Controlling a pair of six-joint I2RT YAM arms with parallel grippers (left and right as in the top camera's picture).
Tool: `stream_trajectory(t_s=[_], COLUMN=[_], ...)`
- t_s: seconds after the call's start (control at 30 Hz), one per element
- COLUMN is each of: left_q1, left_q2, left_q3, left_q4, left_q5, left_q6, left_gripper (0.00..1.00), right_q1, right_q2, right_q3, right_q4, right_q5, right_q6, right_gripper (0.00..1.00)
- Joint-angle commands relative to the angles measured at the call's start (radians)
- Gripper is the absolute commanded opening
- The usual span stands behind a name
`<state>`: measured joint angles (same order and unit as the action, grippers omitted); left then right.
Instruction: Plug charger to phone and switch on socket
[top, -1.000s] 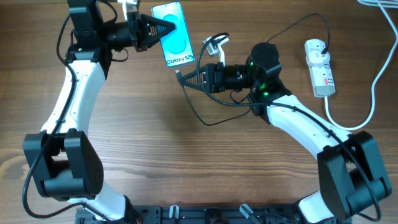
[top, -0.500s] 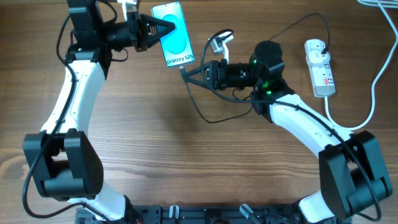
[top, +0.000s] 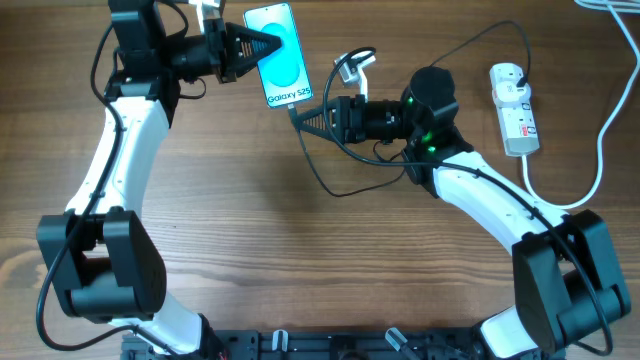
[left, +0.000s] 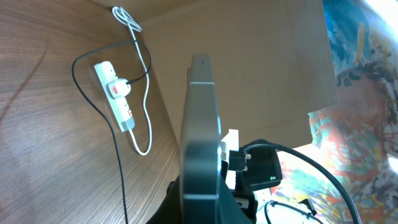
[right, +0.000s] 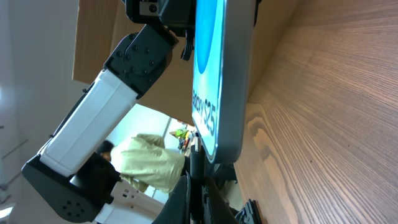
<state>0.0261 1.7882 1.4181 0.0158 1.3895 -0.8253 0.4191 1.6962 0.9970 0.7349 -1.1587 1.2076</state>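
My left gripper (top: 262, 48) is shut on the phone (top: 277, 55), whose cyan screen reads "Galaxy S25"; the phone is held off the table at the top middle. In the left wrist view the phone (left: 200, 143) shows edge-on between the fingers. My right gripper (top: 300, 116) is shut on the charger plug (top: 292, 112), whose tip is at the phone's bottom edge. In the right wrist view the plug (right: 197, 158) stands just below the phone (right: 214, 74). The thin black cable (top: 345, 190) loops over the table to the white socket strip (top: 514, 108) at the far right.
A thick white lead (top: 602, 150) curves from the socket to the top right edge. The socket also shows in the left wrist view (left: 115, 93) with its white plug. The wooden table (top: 300, 270) is bare in front.
My right gripper has barely moved with the plug, at the phone's bottom edge. The left arm holds still.
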Motion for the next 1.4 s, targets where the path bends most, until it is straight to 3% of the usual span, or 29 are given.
stream_trajectory(t_s=[0.0, 0.37, 0.5, 1.37], left_q1=[0.004, 0.004, 0.004, 0.004], left_q2=[-0.021, -0.021, -0.021, -0.021], left_q3=[0.014, 0.014, 0.014, 0.014], left_q4=[0.008, 0.007, 0.007, 0.016], left_q5=[0.031, 0.031, 0.031, 0.004], left_q6=[-0.006, -0.006, -0.006, -0.005], left_gripper=[0.04, 0.04, 0.04, 0.04], right_q1=[0.002, 0.002, 0.002, 0.002], right_q2=[0.006, 0.006, 0.006, 0.006], right_q3=[-0.007, -0.007, -0.007, -0.007], right_q4=[0.003, -0.005, -0.084, -0.014], right_q5=[0.011, 0.042, 0.063, -0.021], right_q6=[0.016, 0.026, 0.023, 0.026], right_gripper=[0.04, 0.04, 0.04, 0.04])
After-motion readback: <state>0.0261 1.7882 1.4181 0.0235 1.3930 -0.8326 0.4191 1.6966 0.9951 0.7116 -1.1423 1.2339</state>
